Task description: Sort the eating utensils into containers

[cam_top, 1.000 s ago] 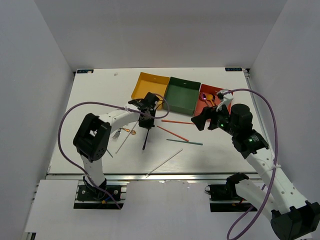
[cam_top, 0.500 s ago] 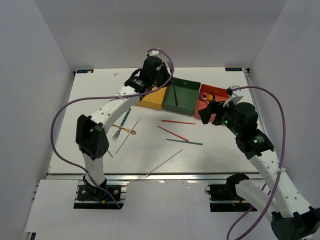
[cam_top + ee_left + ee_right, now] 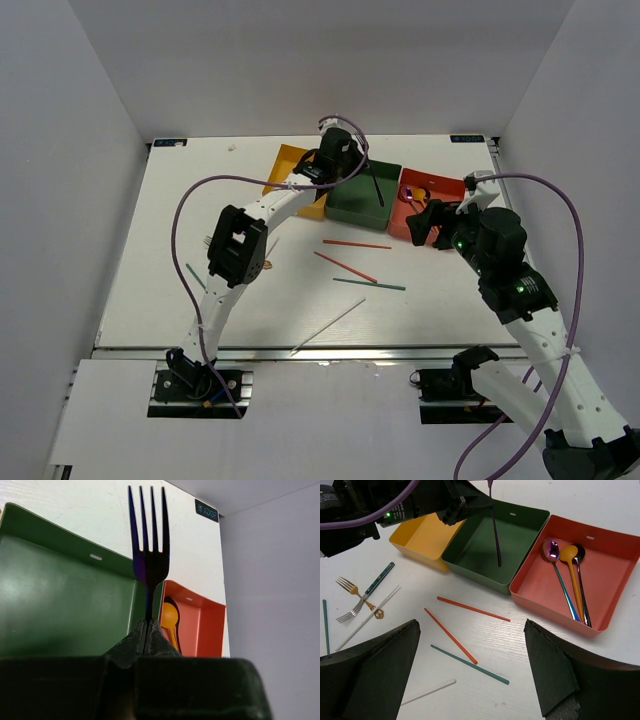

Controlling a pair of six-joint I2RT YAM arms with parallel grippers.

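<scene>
White tabletop (image 3: 180, 230), grey walls (image 3: 70, 150) on three sides. L gripper (image 3: 146, 630) pinched shut on purple fork (image 3: 148, 555), tines beyond fingertips, over green tray (image 3: 60, 600); red-orange tray (image 3: 200, 625) right of fingers. R gripper (image 3: 471, 645) spread wide, holding nothing; red chopstick (image 3: 451, 635) on bare table between its fingers.

This is a robotics laboratory cell. Under the right gripper (image 3: 471, 630) lies a white table (image 3: 180, 250) with trays and chopsticks on it. Plain pale walls (image 3: 80, 150) close it in beyond the left gripper (image 3: 148, 627) and on the outer side of each arm. A metal rail (image 3: 330, 351) runs along the table edge behind both grippers, and there the arm bases (image 3: 200, 385) are bolted. Purple cables (image 3: 560, 250) loop freely from the arms. A small black label (image 3: 206, 510) reading XDOF sits on the table corner, ahead of the left gripper and slightly to its right.
</scene>
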